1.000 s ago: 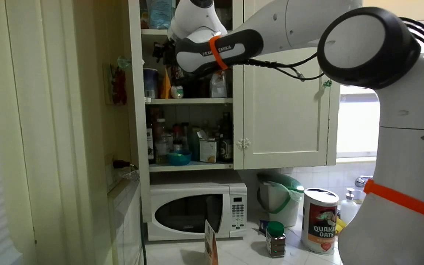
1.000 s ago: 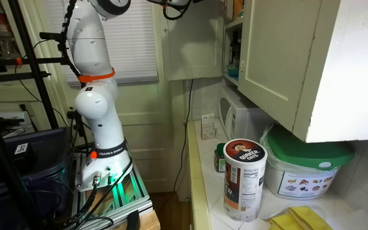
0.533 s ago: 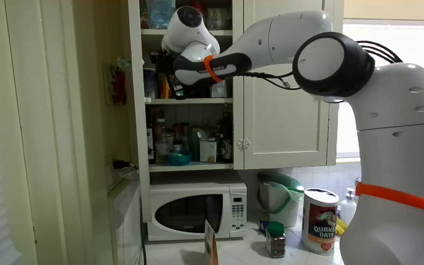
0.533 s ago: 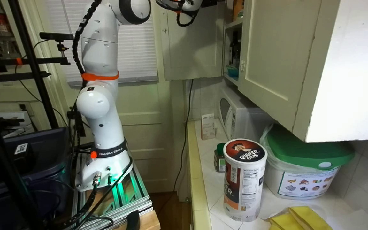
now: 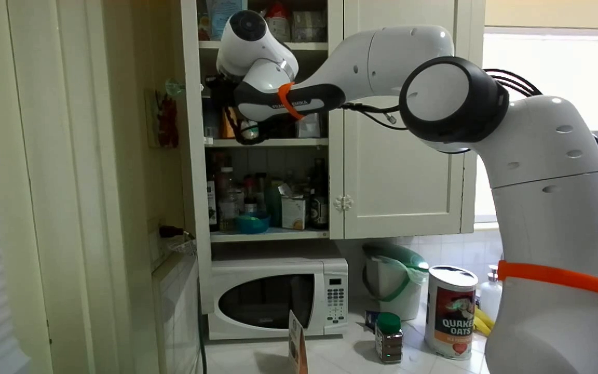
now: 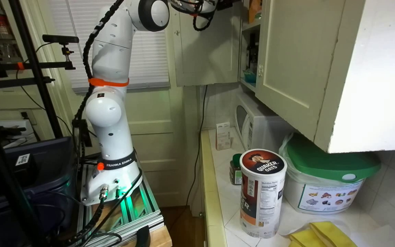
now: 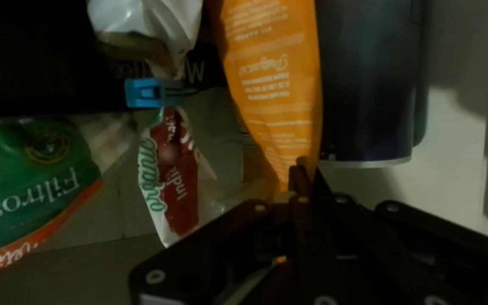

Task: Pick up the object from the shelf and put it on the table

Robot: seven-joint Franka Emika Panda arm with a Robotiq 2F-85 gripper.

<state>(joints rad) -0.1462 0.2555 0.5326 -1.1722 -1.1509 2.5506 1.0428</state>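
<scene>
The object, an orange packet (image 7: 275, 84) with printed text, stands on the shelf (image 5: 288, 142), a white board in the tall cabinet. In the wrist view my gripper (image 7: 309, 178) is shut on the narrow end of the packet, with orange film showing between the fingertips. Part of the orange packet (image 5: 228, 124) shows in an exterior view below my wrist; an orange strip of the packet (image 6: 254, 10) also appears at the cabinet opening. The arm hides most of the gripper there. Well below lies the table, a white tiled countertop (image 5: 353, 358).
A dark can (image 7: 367, 84) stands close against the packet. On its other side are a red-and-white bag (image 7: 176, 182), a blue clip (image 7: 144, 93) and a green bag (image 7: 36, 165). A microwave (image 5: 325, 332), jar (image 5: 389, 345), oats canister (image 5: 450, 311) and upright carton (image 6: 223, 137) occupy the countertop.
Over the last second my arm has lowered and shifted further into the cabinet, leftward in an exterior view. The packet's upper part is now covered by the gripper. The countertop things have stayed put.
</scene>
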